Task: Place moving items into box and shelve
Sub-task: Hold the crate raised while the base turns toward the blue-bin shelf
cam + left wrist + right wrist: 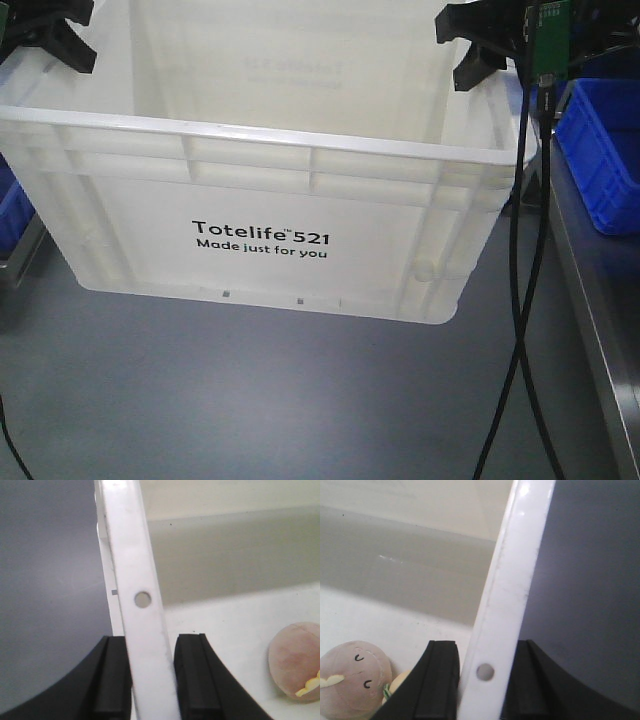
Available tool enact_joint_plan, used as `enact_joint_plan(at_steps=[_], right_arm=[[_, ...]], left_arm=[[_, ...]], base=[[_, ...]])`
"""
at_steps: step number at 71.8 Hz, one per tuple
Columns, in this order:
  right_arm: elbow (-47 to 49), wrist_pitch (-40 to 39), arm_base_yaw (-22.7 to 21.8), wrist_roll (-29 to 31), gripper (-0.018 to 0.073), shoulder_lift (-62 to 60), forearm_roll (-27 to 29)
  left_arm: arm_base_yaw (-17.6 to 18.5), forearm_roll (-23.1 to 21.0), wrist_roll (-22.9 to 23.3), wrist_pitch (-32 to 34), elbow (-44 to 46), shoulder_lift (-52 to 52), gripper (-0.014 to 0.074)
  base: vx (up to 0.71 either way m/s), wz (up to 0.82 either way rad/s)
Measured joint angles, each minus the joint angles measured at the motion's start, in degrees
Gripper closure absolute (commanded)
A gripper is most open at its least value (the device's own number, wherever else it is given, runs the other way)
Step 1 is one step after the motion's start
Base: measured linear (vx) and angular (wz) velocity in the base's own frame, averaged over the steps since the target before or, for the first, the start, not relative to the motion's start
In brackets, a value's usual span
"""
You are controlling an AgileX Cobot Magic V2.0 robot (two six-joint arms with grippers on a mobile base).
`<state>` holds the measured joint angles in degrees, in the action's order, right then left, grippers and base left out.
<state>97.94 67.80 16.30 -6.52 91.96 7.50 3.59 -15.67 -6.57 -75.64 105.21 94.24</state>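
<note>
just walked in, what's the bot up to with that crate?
Both arms hold the box by its rim. The left gripper is clamped on the left edge and the right gripper on the right edge. A pink plush toy already lies inside. A blue bin sits off to the right, untouched. Whether the box is off the floor is hard to tell.

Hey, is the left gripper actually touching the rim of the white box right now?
Touching. The left wrist view shows the left gripper with both pads pressed against the box rim, no gap.
</note>
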Motion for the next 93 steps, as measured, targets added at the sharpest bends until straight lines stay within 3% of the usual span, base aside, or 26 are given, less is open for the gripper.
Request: enact_joint_plan(at_steps=[93], right_arm=[[0.0,0.2,0.0,0.0,0.0571,0.0,0.1]], left_arm=[[0.0,0.0,0.0,0.0,0.0,0.0,0.0614]], base=[[0.41,-0.09]])
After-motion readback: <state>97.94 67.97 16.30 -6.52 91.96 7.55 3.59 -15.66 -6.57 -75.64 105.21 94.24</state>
